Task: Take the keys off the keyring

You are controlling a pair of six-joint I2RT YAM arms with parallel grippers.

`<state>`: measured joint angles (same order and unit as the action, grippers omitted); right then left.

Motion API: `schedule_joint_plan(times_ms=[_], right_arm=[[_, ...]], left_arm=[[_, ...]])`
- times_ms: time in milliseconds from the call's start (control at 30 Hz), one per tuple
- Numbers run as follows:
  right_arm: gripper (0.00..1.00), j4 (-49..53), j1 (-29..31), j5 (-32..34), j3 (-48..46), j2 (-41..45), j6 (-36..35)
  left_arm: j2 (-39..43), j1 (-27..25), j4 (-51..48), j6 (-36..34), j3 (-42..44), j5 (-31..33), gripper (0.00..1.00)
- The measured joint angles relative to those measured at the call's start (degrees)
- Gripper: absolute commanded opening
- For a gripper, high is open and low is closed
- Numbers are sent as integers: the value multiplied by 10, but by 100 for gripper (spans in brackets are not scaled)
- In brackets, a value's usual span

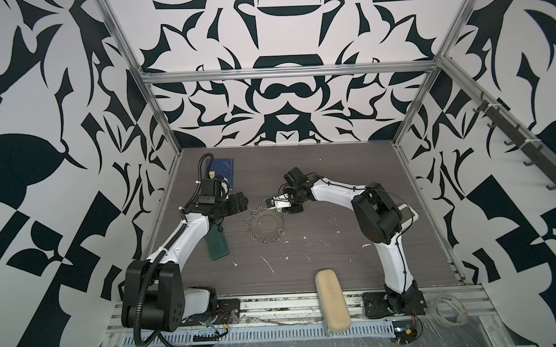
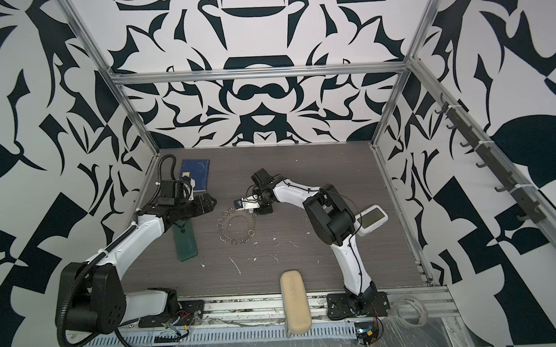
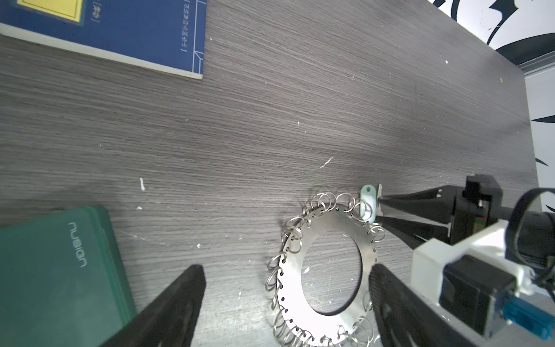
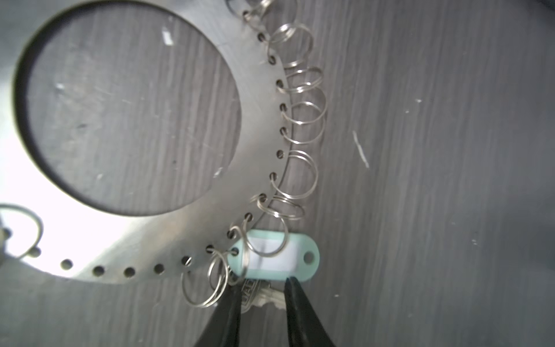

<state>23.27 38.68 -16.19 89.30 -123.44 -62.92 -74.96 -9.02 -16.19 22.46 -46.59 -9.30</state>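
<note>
The keyring [image 1: 267,225] lies flat in the middle of the worktop [image 1: 334,178]. It is a shiny metal ring plate with little wire loops all round its edge. The keys [image 4: 279,255], a pale green tag with a small metal key under it, hang from a loop at about 12 o'clock on the keyring in both top views.

The right fingers [image 4: 228,312] are part open around the metal key, as far as I can tell through the blur. The left fingers [image 3: 174,306] are wide apart, hold nothing, and hover at about 10 o'clock from the keyring.

Nothing pins the keyring down. A pull now could drag the whole plate along, because the tag's loop is not yet out of its hole. The loops beside it overlap the tag and could snag. The thin key could also slip out.

The green case [image 3: 60,270] at 8 o'clock says "nusign". The blue book [image 3: 135,30] at 11 o'clock shows Chinese writing. Letters on the key are too blurry to read.
</note>
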Motion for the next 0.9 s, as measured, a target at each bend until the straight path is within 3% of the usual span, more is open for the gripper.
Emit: schedule_joint_plan(times_ms=[467,900], right_arm=[[32,-25,34,-5,-103,62,97],[34,-7,7,-5,-97,76,135]], left_arm=[[16,0,-9,0,3,-2,89],[32,0,-16,-2,3,-2,90]])
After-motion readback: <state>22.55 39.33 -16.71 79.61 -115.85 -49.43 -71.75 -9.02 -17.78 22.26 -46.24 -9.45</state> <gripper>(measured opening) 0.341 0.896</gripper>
